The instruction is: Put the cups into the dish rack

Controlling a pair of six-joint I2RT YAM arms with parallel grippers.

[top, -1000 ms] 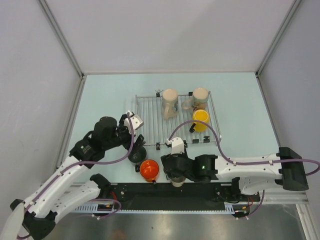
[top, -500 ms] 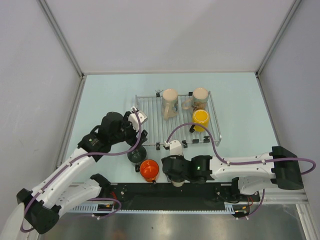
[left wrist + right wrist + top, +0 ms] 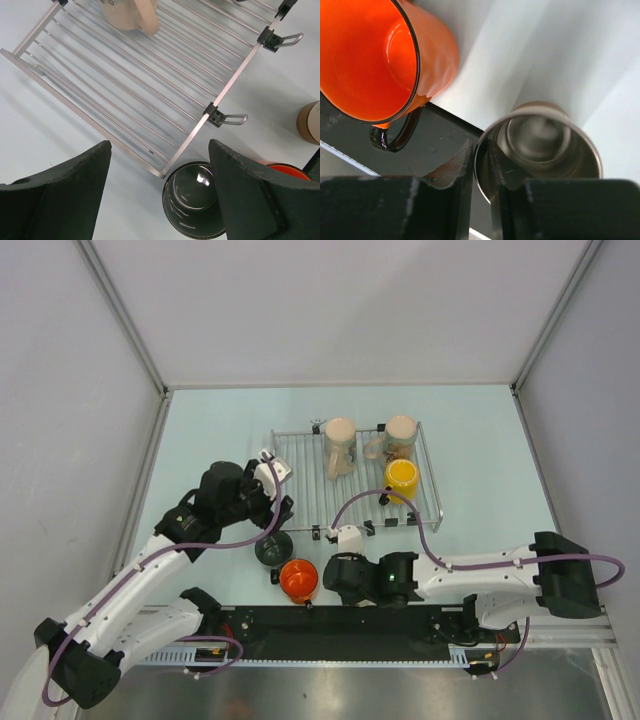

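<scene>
Now the shiny steel cup (image 3: 540,145) is the one in play. It is at the near edge of the desk (image 3: 220,430) by the black rail (image 3: 400,635), and the right jaws are pinched shut on its rim, one finger inside the mouth and one outside. I cannot tell whether it has left the surface. A second ago it showed from above under the right wrist, but the right arm (image 3: 480,575) has since rolled over it and hides it there, so I take that grip as only just made. Next to it the orange cup (image 3: 375,55) stands untouched. The dark grey-green cup (image 3: 194,206) stands just off the near corner of the dish rack (image 3: 300,465). The left arm (image 3: 215,505) has hardly moved from over that corner, and the left jaws are spread wide above it, touching nothing. Two cream cups (image 3: 339,443) (image 3: 400,432) and the yellow cup (image 3: 402,474) already lie on the rack's right side. By my count that is half the job, with both arms now set on their next cups.
</scene>
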